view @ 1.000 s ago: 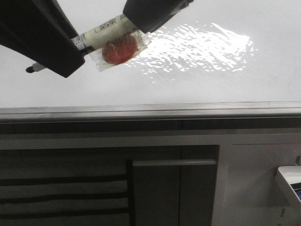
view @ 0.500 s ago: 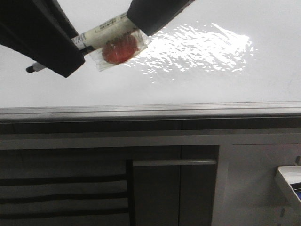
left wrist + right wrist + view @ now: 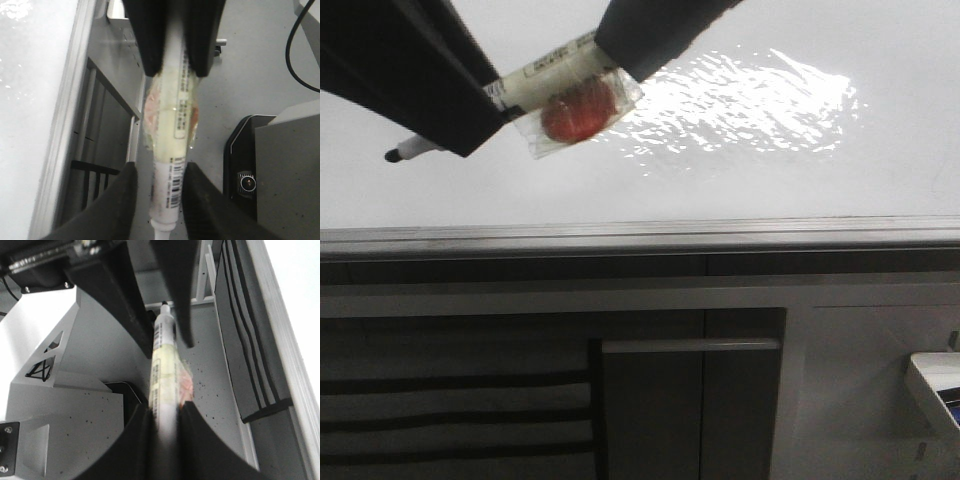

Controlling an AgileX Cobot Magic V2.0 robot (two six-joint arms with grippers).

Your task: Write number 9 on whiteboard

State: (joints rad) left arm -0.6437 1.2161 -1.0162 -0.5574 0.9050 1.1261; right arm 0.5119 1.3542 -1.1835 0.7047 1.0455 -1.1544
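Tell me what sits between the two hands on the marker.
In the front view, a clear plastic wrap around something red, taped on the marker, lies between the left hand and right hand.

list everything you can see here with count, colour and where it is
whiteboard: one, glossy white with a bright glare patch, fills the upper half of the front view; no stroke visible on it
metal edge strip: one, grey, along the whiteboard's near edge
marker: one, white barrel with a printed label and black tip, held above the whiteboard between both tools
red object in clear wrap: one, red, taped against the marker barrel
cabinet panels: dark grey, below the board
left tool: black, shut on the marker near its tip end
right tool: black, shut on the marker's other end
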